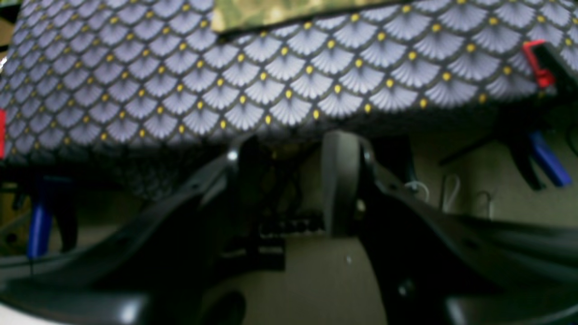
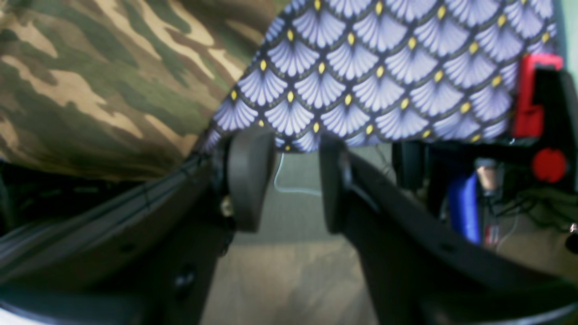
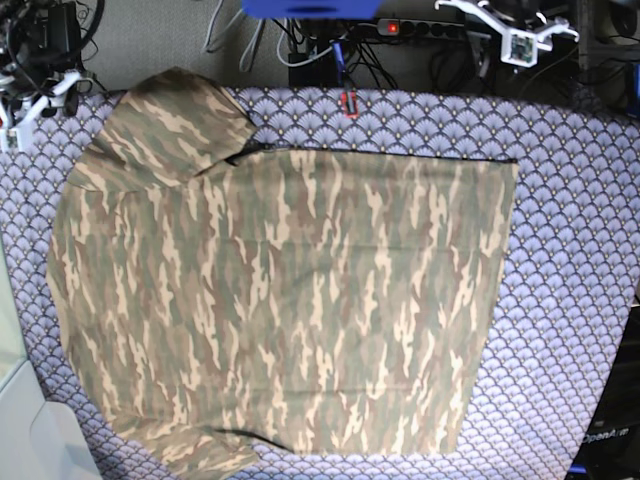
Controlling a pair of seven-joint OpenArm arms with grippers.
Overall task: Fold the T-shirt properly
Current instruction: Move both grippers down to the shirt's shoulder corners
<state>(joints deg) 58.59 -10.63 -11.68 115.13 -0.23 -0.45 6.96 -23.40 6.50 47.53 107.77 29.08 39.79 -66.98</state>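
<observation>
The camouflage T-shirt [image 3: 290,300] lies spread flat on the purple scallop table cloth [image 3: 570,250], with one sleeve at the top left and one at the bottom left. My left gripper [image 1: 289,180] is open and empty, hanging off the table's edge, and only a strip of the T-shirt [image 1: 280,11] shows far ahead. My right gripper [image 2: 291,180] is open and empty, just off the table's edge, beside the T-shirt's sleeve [image 2: 90,81]. In the base view the left arm [image 3: 510,35] sits at the top right and the right arm [image 3: 30,90] at the top left.
Red and blue clamps [image 2: 533,99] [image 1: 539,63] hold the table cloth to the table's edge. A red clip [image 3: 348,102] sits at the far edge. Cables and a power strip [image 3: 420,28] lie behind the table. A white container [image 3: 45,440] stands at the bottom left.
</observation>
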